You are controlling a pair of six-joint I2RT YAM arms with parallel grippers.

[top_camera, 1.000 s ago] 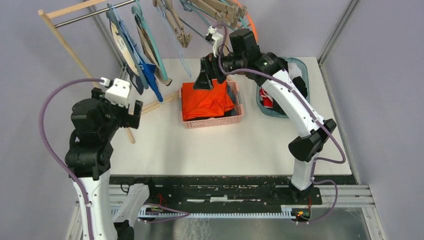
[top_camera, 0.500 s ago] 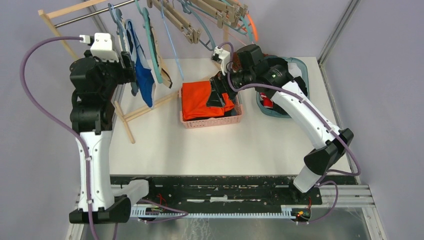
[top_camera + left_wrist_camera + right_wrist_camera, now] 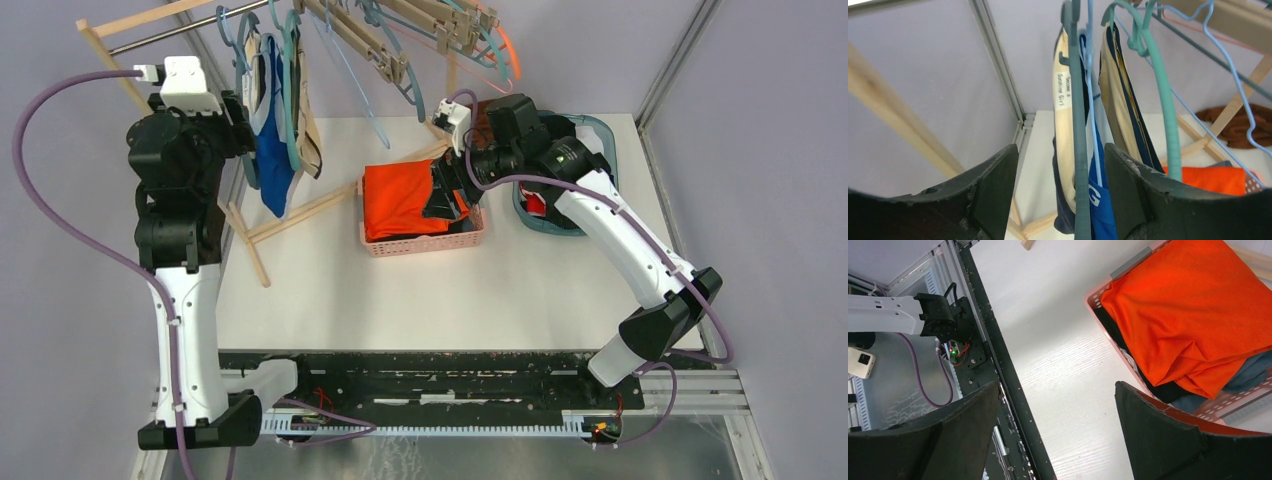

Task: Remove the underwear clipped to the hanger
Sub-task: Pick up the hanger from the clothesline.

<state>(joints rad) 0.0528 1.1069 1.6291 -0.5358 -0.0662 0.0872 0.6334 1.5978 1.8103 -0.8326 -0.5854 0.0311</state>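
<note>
Underwear (image 3: 1098,197) is hanging from a grey hanger (image 3: 1079,125) on the wooden drying rack (image 3: 250,250) at the far left of the table (image 3: 450,290). A beige pair, a dark navy pair and a royal blue pair are drooping together, edge-on to the left wrist camera. Left gripper (image 3: 1061,165) is raised to that height and is straddling the hanger, one dark finger on each side of the fabric. Its jaws are standing apart with a gap showing on both sides, so nothing is being pinched yet.

The placement looks deliberate: approaching the garments edge-on should let the fingers close across the layered cloth rather than on the thin plastic alone. A teal hanger (image 3: 1168,125) is hanging just beside, carrying another tan and navy piece, but it is outside the jaws.

Right gripper (image 3: 1058,405) is hovering above the pink basket (image 3: 1108,335) that is holding the orange garment (image 3: 1198,310), its jaws spread wide and gripping nothing. It is seemingly parked over a drop-off spot, well apart from the rack and out of the left arm's way.

No pair on this hanger is looking freed in these views, so the removal here is judged to be only at its opening step.
</note>
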